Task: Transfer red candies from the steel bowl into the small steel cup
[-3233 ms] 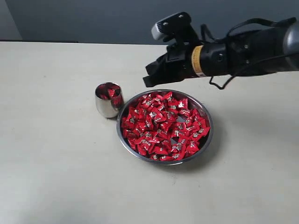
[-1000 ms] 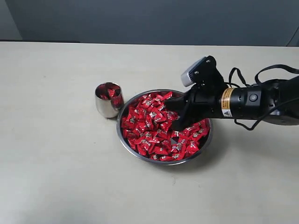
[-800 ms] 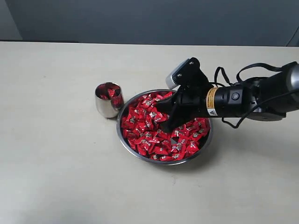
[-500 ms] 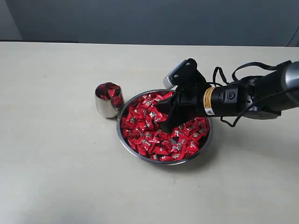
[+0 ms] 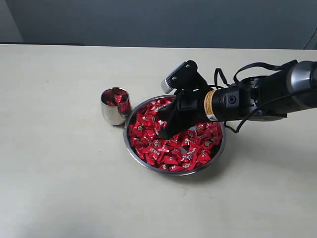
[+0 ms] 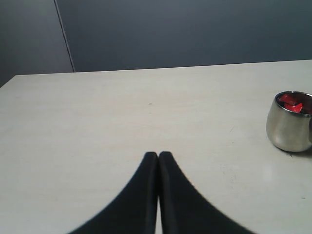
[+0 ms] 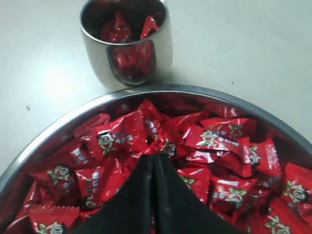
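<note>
My right gripper point(image 5: 162, 133) has slid left across the steel bowl point(image 5: 130, 148), toward the small steel cup point(image 5: 115, 106) beside its left rim. Fingers point(image 7: 139, 195) pressed together among the red candies point(image 5: 173, 151); picking step, catch unconfirmed. Next, open to grasp a candy

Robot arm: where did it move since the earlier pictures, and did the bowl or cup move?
The right gripper came down from above the steel bowl into the red candies, then slid toward the small steel cup, jaws shut. Bowl and cup stayed put.
</note>
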